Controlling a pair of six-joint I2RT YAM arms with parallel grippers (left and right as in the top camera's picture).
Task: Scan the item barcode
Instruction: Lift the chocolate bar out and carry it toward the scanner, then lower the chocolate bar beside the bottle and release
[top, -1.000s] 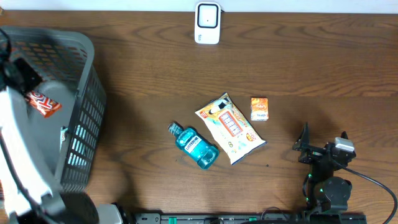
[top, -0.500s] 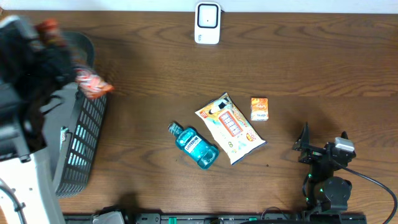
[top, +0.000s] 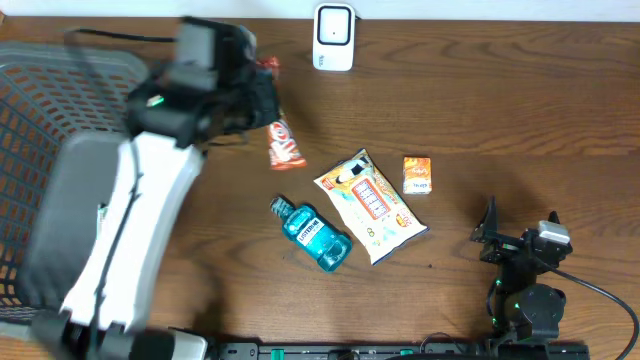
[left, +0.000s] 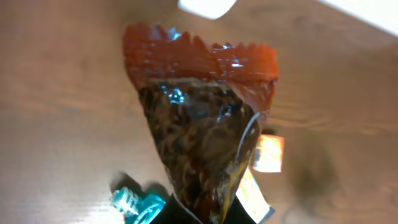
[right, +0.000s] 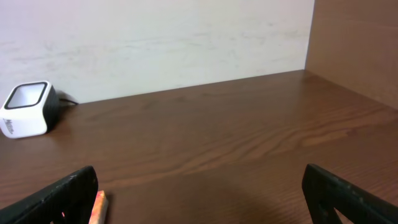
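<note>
Left gripper (top: 258, 105) clamps one red packet (top: 283, 145) near one scanner (top: 333, 37); one bottle (top: 315, 235), one pouch (top: 370, 205) and one box (top: 417, 174) lie nearby; right gripper (right: 205, 190) gapes wide.

A red-topped clear plastic snack packet (left: 199, 124) of dark brown pieces hangs above the brown wooden desk (left: 62, 93), a teal bottle (left: 134, 202) and small orange box (left: 268, 154) beyond it.

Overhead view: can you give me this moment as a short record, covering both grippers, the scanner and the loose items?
left gripper: shut on snack packet, held off the table
right gripper: open, empty
scanner: far edge, centre
loose on table: mouthwash bottle, yellow pack, small orange box
basket: left side
</note>
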